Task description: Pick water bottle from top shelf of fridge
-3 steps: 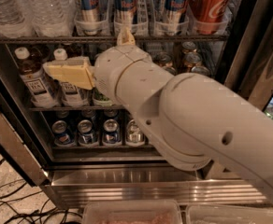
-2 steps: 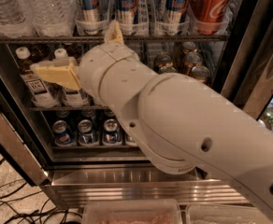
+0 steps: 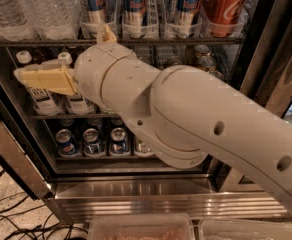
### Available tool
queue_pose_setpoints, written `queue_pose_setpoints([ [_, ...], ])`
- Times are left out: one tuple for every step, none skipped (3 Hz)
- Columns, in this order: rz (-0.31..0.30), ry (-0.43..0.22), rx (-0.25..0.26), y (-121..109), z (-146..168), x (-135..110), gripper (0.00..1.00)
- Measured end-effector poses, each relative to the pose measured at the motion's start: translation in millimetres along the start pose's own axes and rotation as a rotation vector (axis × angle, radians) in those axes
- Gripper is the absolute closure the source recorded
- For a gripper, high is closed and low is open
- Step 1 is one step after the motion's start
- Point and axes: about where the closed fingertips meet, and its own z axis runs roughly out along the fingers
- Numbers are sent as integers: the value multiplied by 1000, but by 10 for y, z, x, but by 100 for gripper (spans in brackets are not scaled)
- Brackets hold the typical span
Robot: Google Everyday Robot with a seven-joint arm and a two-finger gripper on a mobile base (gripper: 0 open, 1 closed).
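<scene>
Two clear ribbed water bottles (image 3: 50, 10) with a red band on the label stand at the left end of the top shelf (image 3: 151, 42), a dark wire rack with clear lane trays. My gripper (image 3: 61, 53) is open and empty. It sits just below the top shelf, in front of the middle shelf and a little right of and below the water bottles. One cream finger (image 3: 43, 80) points left and the other (image 3: 106, 34) points up at the rack. My white arm hides much of the fridge (image 3: 268, 44).
Blue-silver cans (image 3: 136, 4) and a red cola can (image 3: 226, 4) fill the top shelf to the right. Brown tea bottles (image 3: 42, 100) stand behind the gripper on the middle shelf, short cans (image 3: 91, 141) below. Clear bins (image 3: 141, 228) and floor cables (image 3: 6, 219) lie in front.
My arm has swung left. The gripper has shifted left along the middle shelf, toward the side under the water bottles.
</scene>
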Motion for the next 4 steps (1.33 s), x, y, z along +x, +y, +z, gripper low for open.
queue_pose_setpoints([
  [27, -27, -74, 206, 70, -53, 0],
  [18, -37, -72, 262, 61, -84, 0],
  [4, -51, -57, 285, 59, -132, 0],
  [-2, -70, -30, 268, 82, -193, 0],
])
